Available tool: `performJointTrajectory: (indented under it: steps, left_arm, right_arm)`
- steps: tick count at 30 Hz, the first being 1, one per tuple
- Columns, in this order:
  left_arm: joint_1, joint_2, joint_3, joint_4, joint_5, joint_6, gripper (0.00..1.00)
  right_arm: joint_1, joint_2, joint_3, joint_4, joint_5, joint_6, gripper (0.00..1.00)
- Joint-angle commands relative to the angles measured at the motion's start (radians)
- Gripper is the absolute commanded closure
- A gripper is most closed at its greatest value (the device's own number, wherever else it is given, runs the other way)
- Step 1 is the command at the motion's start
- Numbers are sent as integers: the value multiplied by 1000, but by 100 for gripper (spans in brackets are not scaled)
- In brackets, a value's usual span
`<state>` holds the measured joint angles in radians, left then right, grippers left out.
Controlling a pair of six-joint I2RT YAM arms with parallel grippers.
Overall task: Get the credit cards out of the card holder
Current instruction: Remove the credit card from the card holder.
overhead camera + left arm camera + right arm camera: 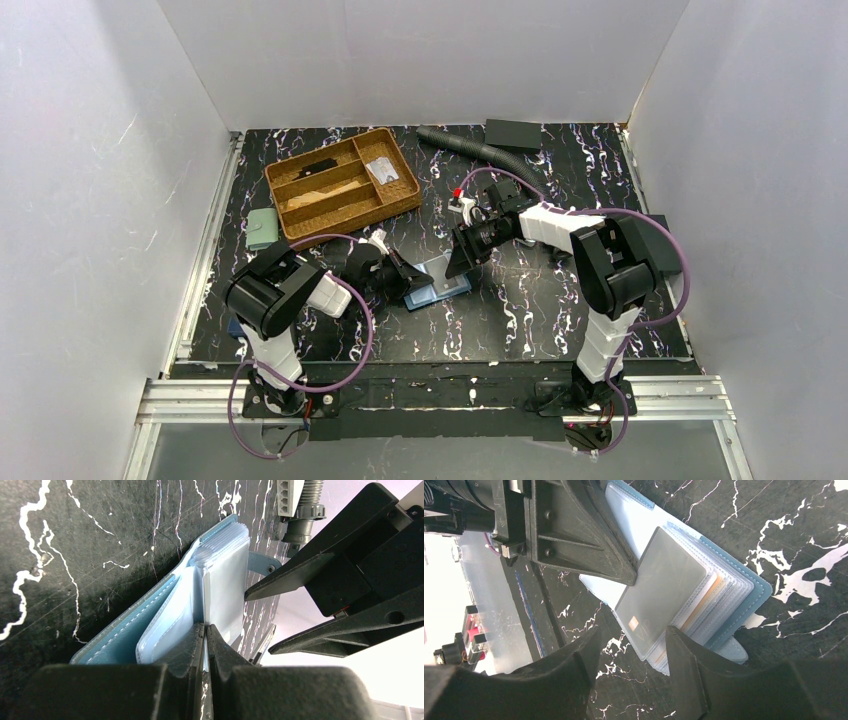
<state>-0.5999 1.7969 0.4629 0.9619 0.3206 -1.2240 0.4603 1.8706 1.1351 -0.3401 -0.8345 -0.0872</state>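
Ideally, the right gripper (pixel 631 640), jaws parted at the card holder's (pixel 438 283) two o'clock, needed to straddle the protruding grey card (pixel 664 585) squarely before closing; the left gripper (pixel 205 630) was clamped on a clear sleeve (pixel 167 630) at nine o'clock, anchoring the holder mid-way across the table (pixel 520 310).

Black marbled table (pixel 520 320) under card holder (pixel 437 283), wicker tray (pixel 355 216), ribbed hose (pixel 480 148), green pouch (pixel 262 228).

This is a robot lab's test cell: white panels (pixel 90 150) wall in a black marbled table (pixel 560 320) under the fingers (pixel 704 680), the cabled left arm (pixel 275 295) and right arm (pixel 610 265) behind them are bolted by an aluminium rail (pixel 440 395), and props like a wicker tray (pixel 350 222) and hose (pixel 480 150) lie beyond them.
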Motion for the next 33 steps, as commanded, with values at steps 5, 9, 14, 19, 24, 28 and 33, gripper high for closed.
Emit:
performJointTrajectory:
  steps: [5,9,14,19,24,28,33]
  left_arm:
    - [-3,37,-18,-91,-33,33,98]
    - [-3,42,-14,-91,-24,33,98]
    - [-3,49,-12,-89,-16,34,99]
    - [-3,57,-7,-86,-8,35,97]
    - [0,65,0,-78,13,35,90]
    - [2,62,3,-74,30,40,78]
    - [5,61,6,-69,45,37,63]
  right_arm:
    - [-5,5,-21,12,58,1,39]
    - [-5,30,-32,32,31,41,38]
    - [-5,63,-53,85,-36,119,38]
    - [-5,85,-63,121,-86,191,39]
    - [-10,86,-96,227,-203,300,39]
    - [-12,84,-126,323,-256,378,40]
    - [-12,87,-142,394,-280,430,40]
